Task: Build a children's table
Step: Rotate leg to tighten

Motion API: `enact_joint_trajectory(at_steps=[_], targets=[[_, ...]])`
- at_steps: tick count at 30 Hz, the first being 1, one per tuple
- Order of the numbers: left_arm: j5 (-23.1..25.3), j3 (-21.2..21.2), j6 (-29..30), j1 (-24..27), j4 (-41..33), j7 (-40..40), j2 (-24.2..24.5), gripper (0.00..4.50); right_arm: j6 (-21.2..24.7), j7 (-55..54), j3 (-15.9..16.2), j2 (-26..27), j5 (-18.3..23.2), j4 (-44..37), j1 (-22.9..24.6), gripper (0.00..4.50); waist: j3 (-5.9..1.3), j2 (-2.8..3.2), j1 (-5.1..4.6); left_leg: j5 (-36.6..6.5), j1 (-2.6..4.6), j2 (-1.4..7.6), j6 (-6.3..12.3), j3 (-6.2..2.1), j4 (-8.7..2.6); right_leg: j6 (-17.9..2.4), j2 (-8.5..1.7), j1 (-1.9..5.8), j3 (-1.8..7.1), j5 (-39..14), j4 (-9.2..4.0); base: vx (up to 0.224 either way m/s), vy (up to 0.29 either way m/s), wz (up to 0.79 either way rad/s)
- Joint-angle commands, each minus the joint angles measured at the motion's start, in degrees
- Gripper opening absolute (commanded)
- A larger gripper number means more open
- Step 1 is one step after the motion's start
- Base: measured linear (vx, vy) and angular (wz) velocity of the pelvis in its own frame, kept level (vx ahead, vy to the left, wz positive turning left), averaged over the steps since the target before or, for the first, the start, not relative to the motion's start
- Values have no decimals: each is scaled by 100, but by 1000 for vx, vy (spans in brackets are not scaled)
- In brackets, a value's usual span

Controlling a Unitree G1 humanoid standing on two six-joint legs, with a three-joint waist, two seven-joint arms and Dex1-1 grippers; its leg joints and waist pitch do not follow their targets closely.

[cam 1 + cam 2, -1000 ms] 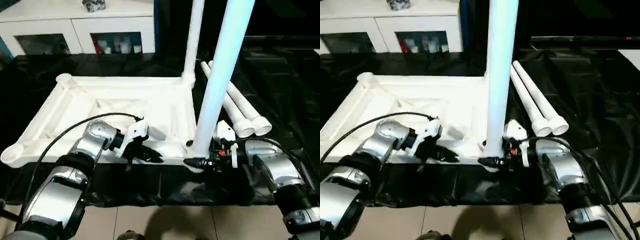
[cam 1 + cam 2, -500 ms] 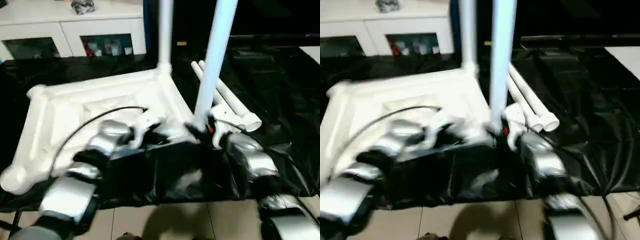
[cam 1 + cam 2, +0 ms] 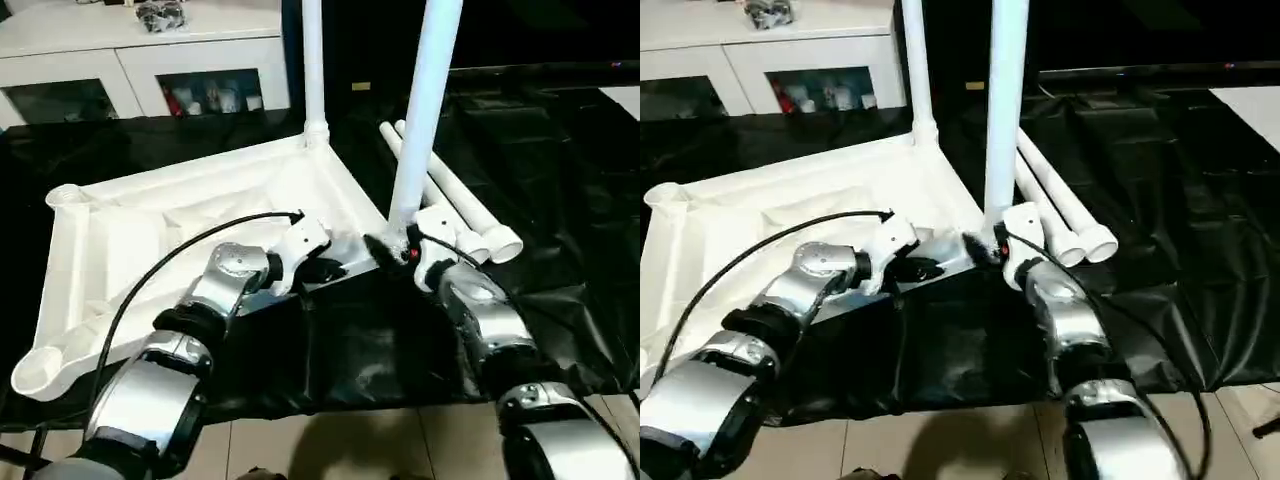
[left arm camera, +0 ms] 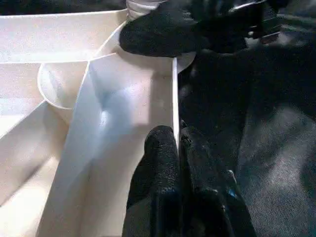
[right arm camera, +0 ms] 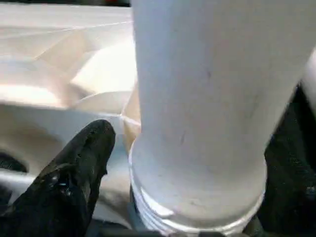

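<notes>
The white tabletop (image 3: 150,230) lies upside down on black cloth, turned at an angle. One leg (image 3: 313,70) stands in its far corner socket. A second leg (image 3: 425,100) stands upright at the near right corner, and my right gripper (image 3: 385,250) is shut around its flared base (image 5: 207,98), with one black finger (image 5: 79,163) beside it. My left gripper (image 3: 335,268) is shut on the tabletop's near rim (image 4: 174,98), pinching the thin wall between its fingers (image 4: 160,158). Two loose legs (image 3: 450,195) lie side by side to the right. The two left sockets (image 3: 65,195) (image 3: 40,372) hold nothing.
A white cabinet with glass doors (image 3: 150,70) stands behind the work. Black cloth (image 3: 560,200) covers the table to the right and hangs in folds at the front, where tiles (image 3: 330,450) begin. A black cable (image 3: 170,270) arcs over my left forearm.
The tabletop has swung round: its near right corner with the held leg has moved away from the front edge. Both grippers have gone forward with it, keeping their hold.
</notes>
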Motion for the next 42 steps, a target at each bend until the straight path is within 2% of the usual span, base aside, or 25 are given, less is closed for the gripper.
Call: enact_joint_trajectory(at_steps=[1, 3, 7, 9, 10, 12, 18, 23, 27, 28, 31, 32, 33, 35, 37, 40, 41, 42], targets=[[-2, -211, -413, 45, -172, -693, 56, 0, 5, 1160, 449, -137, 55, -167, 136, 421, -396, -95, 25, -1162, 77, 310, 649, -144, -355, -1515, -366, 324, 208, -821, -382, 0, 0, 0], [-20, -217, -454, 56, -179, -825, 110, 0, 1, 1395, 498, -220, 70, -227, 170, 421, -394, -73, 55, -1122, 72, 332, 704, -148, -351, -1536, -381, 322, 216, -815, -369, 0, 0, 0], [-200, -202, -568, 89, -242, -1526, 341, 0, 366, 2853, 754, -681, 415, -872, 465, 421, -385, -80, 84, -1263, 91, 346, 685, -156, -369, -1535, -377, 314, 219, -1012, -374, 0, 0, 0], [-221, -206, -587, 88, -245, -1658, 395, 0, 397, 3109, 835, -790, 435, -988, 524, 421, -386, -77, 100, -1267, 109, 359, 660, -160, -375, -1527, -370, 299, 224, -1026, -379, 0, 0, 0], [-264, -202, -631, 75, -233, -1870, 464, 0, 446, 3510, 958, -967, 458, -1136, 603, 406, -384, -186, 98, -1244, 92, 355, 667, -146, -372, -1536, -374, 305, 225, -1034, -382, 0, 0, 0], [-326, -189, -635, 61, -222, -2138, 522, 0, 474, 3879, 1072, -1140, 451, -1255, 662, 396, -385, -128, 137, -1206, 97, 362, 644, -158, -371, -1515, -391, 299, 227, -1144, -369, 0, 0, 0], [-394, -194, -674, 50, -221, -2575, 599, 0, 577, 4279, 1179, -1312, 470, -1450, 715, 345, -380, -145, 210, -1177, 118, 367, 584, -150, -373, -1531, -399, 276, 246, -1136, -371, 0, 0, 0], [-375, -179, -709, 39, -173, -2568, 616, 0, 717, 4327, 1207, -1333, 519, -1603, 779, 302, -388, -142, 231, -1091, 119, 372, 586, -153, -370, -1536, -395, 273, 241, -1027, -355, 0, 0, 0], [-390, -69, -594, 15, -117, -2202, 509, 0, 1137, 3825, 902, -1046, 751, -1667, 785, 287, -373, -149, 230, -1199, 112, 369, 499, -159, -385, -1481, -400, 270, 240, -1271, -377, 0, 0, 0], [-348, -44, -502, -11, -95, -1904, 442, 0, 1185, 3437, 782, -889, 746, -1628, 755, 284, -364, -165, 224, -1240, 114, 365, 456, -160, -391, -1448, -401, 270, 240, -1378, -387, 0, 0, 0], [-236, -26, -300, -79, -49, -1289, 301, 0, 1146, 2660, 644, -609, 595, -1466, 693, 282, -353, -159, 189, -1402, 149, 366, 246, -167, -416, -1331, -399, 231, 251, -1757, -422, 0, 0, 0], [-171, -1, -154, -133, -20, -822, 170, 0, 1089, 1982, 544, -386, 452, -1265, 624, 282, -361, -173, 171, -1339, 131, 364, 197, -179, -422, -1296, -405, 246, 256, -1709, -409, 0, 0, 0], [-151, 28, -18, -175, -6, -507, 44, 0, 1066, 1396, 465, -193, 340, -1083, 563, 282, -360, -170, 142, -1313, 137, 363, 147, -172, -422, -1316, -399, 217, 267, -1644, -401, 0, 0, 0], [-97, 70, 195, -254, 32, 151, -214, 0, 1018, 325, 362, 152, 132, -705, 435, 281, -358, -184, 61, -1391, 147, 325, 79, -179, -423, -1307, -395, 222, 259, -1708, -426, 0, 0, 0], [-82, 82, 238, -274, 47, 338, -283, 0, 1011, 80, 352, 231, 79, -610, 404, 281, -359, -176, 27, -1405, 152, 309, 85, -175, -417, -1295, -392, 228, 254, -1707, -449, 0, 0, 0], [-18, 87, 360, -298, 121, 1102, -628, 0, 831, -909, 247, 690, -61, -214, 200, 281, -367, -174, 14, -1286, 125, 291, 234, -166, -402, -1293, -384, 247, 254, -1460, -446, 0, 0, 0], [-17, 86, 360, -297, 121, 1104, -630, 0, 829, -912, 247, 692, -61, -213, 199, 281, -371, -144, 16, -1283, 122, 293, 242, -171, -398, -1289, -391, 247, 252, -1468, -442, 0, 0, 0], [65, 3, 294, -255, 129, 1163, -681, 0, 666, -1001, 240, 795, -81, -137, 140, 281, -370, -142, 7, -1324, 132, 297, 267, -170, -399, -1267, -392, 242, 247, -1506, -464, 0, 0, 0]])
